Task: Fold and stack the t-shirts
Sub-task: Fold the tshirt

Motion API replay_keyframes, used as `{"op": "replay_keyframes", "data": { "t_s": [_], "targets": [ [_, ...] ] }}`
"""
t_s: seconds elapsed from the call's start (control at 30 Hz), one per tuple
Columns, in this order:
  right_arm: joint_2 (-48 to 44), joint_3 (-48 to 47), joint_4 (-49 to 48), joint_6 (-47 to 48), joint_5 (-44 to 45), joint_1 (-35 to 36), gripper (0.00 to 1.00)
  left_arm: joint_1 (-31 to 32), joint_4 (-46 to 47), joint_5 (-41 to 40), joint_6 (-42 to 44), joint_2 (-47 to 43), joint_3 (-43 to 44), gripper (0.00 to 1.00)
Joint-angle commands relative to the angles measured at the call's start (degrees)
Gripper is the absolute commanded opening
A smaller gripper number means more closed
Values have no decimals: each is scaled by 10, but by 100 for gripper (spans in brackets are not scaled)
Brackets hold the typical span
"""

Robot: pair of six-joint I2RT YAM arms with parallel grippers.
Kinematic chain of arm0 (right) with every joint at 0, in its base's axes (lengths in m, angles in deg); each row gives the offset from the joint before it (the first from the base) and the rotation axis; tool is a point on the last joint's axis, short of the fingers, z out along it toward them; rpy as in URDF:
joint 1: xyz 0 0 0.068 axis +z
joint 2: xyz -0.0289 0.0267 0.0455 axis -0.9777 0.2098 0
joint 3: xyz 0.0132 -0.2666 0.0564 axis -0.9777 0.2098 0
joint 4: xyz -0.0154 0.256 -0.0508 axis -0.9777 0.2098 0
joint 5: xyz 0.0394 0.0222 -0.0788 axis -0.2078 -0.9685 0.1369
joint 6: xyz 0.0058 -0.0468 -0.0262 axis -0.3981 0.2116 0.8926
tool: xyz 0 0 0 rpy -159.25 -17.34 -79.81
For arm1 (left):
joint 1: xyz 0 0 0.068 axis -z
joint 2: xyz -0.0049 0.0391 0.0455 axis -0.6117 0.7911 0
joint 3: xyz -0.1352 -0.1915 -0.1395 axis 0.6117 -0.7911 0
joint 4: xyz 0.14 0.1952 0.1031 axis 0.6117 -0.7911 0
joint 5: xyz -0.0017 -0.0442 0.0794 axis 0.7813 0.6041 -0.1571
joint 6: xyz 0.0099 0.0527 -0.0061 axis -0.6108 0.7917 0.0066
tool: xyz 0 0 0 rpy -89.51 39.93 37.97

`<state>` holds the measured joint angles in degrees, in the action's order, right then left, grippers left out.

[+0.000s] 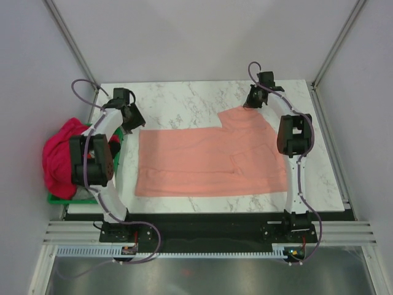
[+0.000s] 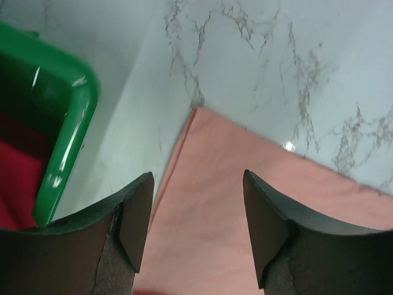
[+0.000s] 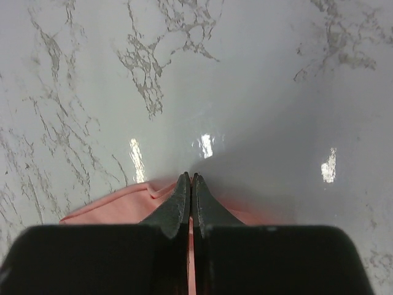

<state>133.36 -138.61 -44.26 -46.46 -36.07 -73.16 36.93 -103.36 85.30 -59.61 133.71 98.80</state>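
The salmon-pink t-shirt (image 1: 209, 161) lies spread flat across the middle of the marble table. My left gripper (image 1: 132, 118) is open and hangs just above the shirt's far left corner (image 2: 202, 203), with cloth showing between its fingers. My right gripper (image 1: 253, 101) is shut on the shirt's far right edge (image 3: 116, 206), with a strip of pink cloth pinched between its fingertips at the table surface. The magenta-pink t-shirt (image 1: 59, 157) is bunched up in the green crate (image 1: 58, 198) at the left.
The green crate's corner (image 2: 70, 123) shows close to the left of my left gripper. White marble table (image 1: 184, 101) stretches behind the shirt. Grey walls and frame posts enclose the table on the left, right and back.
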Motion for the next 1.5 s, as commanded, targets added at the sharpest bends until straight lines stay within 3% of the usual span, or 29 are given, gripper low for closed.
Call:
{"op": "replay_keyframes", "data": {
  "t_s": [0.0, 0.2, 0.5, 0.57, 1.3, 1.37, 1.4, 1.47],
  "targets": [
    [-43, 29, 17, -5, -20, 5, 0, 1, 10, -26, -16, 99, 66, 67],
    [-84, 80, -1, -4, -26, 5, 0, 1, 4, -31, -19, 176, 141, 65],
    [-89, 79, -3, -10, -30, 5, 0, 1, 2, -21, -32, 210, 114, 54],
    [-92, 83, -2, -10, -30, 5, 0, 20, 1, -20, -33, 209, 113, 50],
    [-107, 105, -2, -8, -30, 5, 0, 53, 23, -38, -32, 179, 76, 47],
    [-107, 105, -2, -8, -30, 5, 0, 54, 23, -42, -32, 180, 76, 38],
    [-107, 105, -3, -9, -30, 5, 0, 54, 23, -44, -32, 180, 76, 26],
    [-106, 105, -2, -9, -33, 5, 0, 54, 23, -46, -30, 182, 78, 19]
  ]
}}
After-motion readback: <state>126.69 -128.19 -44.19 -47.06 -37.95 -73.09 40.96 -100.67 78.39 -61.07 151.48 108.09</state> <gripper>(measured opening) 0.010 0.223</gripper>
